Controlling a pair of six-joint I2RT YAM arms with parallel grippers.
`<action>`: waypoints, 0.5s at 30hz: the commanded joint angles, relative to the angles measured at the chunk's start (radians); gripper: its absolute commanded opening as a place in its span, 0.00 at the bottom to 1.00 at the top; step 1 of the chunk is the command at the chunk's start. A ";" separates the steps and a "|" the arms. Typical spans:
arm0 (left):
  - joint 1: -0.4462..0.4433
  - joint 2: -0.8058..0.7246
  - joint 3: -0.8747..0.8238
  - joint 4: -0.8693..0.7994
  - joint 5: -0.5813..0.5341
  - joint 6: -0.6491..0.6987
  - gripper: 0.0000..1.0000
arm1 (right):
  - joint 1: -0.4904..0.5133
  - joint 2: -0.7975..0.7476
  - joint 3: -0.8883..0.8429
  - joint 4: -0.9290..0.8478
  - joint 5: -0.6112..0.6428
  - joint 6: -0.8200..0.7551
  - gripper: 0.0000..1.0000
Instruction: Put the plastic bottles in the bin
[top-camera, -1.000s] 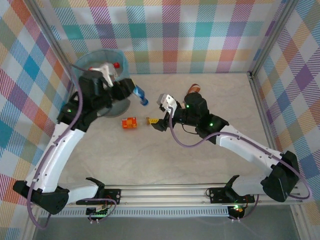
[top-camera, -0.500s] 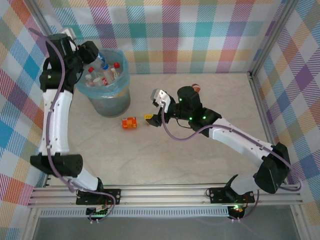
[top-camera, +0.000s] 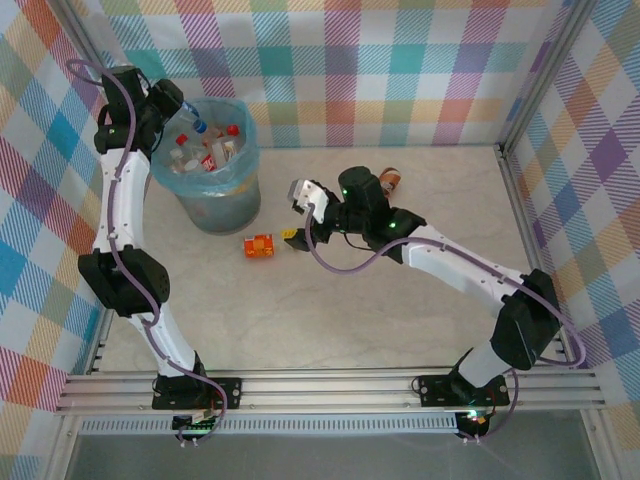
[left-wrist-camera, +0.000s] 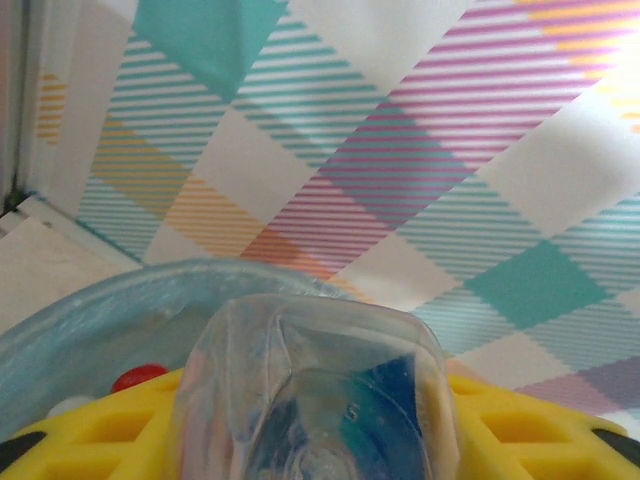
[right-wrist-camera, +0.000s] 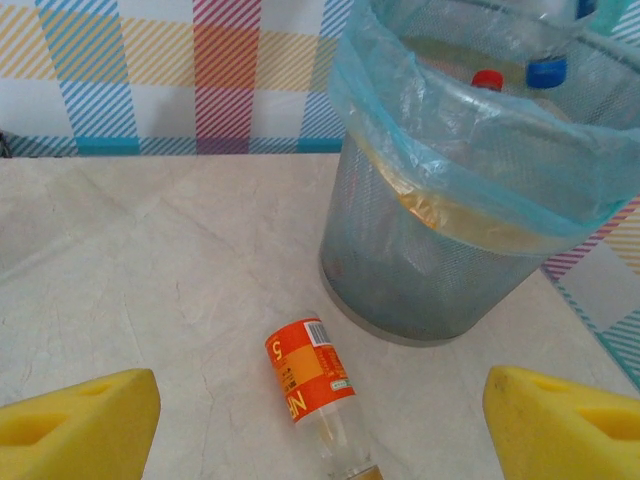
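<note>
The left arm (top-camera: 115, 200) is standing tall from its base at the near left, its upper link leaning toward the far left corner and its wrist bending rightward at the top. The left gripper (top-camera: 183, 108) is pointing down and to the right, its yellow fingers (left-wrist-camera: 90, 440) pressing on either side of a clear bottle (left-wrist-camera: 310, 390). The right arm (top-camera: 460, 270) is lying low and long from the near right toward the middle, elbow bent. The right gripper (right-wrist-camera: 322, 420) is facing left, its yellow pads (right-wrist-camera: 80, 420) standing wide apart and gripping nothing.
</note>
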 joint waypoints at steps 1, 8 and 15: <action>-0.001 0.025 0.006 0.089 -0.001 -0.043 0.53 | 0.007 0.028 0.047 -0.030 -0.031 -0.059 0.84; -0.002 0.045 -0.058 0.131 0.054 -0.097 0.74 | 0.004 0.061 0.066 -0.041 -0.038 -0.079 0.84; -0.002 -0.031 -0.126 0.112 -0.012 -0.032 0.82 | 0.005 0.061 0.064 -0.052 -0.046 -0.087 0.84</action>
